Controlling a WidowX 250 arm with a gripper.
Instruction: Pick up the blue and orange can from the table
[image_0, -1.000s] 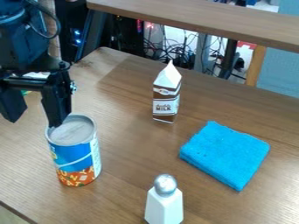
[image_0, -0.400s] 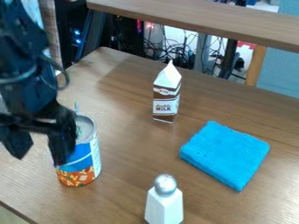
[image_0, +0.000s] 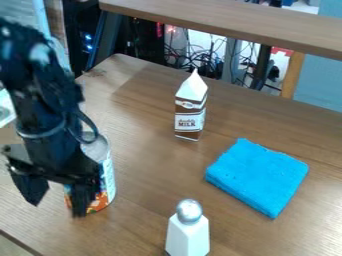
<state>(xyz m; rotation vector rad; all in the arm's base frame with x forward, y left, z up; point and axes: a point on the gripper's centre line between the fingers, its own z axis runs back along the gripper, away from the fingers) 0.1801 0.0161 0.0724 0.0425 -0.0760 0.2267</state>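
Since the earlier frames, we see that the gripper (image_0: 56, 209) has come down the view toward 6 o'clock, from beside the can's lid to low in front of its label, while the can, carton, cloth and shaker have kept their places; we find the gripper in the lower left, at about 8 o'clock from the middle of the view, with its two fingers spread wide apart and nothing held between them; the finger nearer 3 o'clock overlaps the front of the can (image_0: 107, 177), though we cannot tell whether they touch

We see the can upright just beside the gripper, between its 1 and 2 o'clock, partly hidden by the black arm (image_0: 43, 107), its silvery lid up and its blue, white and orange label showing in part; going outward, and reading the clock from the can, we have the brown and white milk carton (image_0: 190, 112) upright between 1 and 2 o'clock, the folded bright blue cloth (image_0: 257, 175) lying flat at 3 o'clock, and the white shaker (image_0: 188, 235) with its silvery domed top upright near 4 o'clock; all four stand or lie on the brown wooden table (image_0: 143, 170); beyond its far edge, toward 1 o'clock, we see tangled cables (image_0: 194, 60) below a wooden ledge (image_0: 234, 24)
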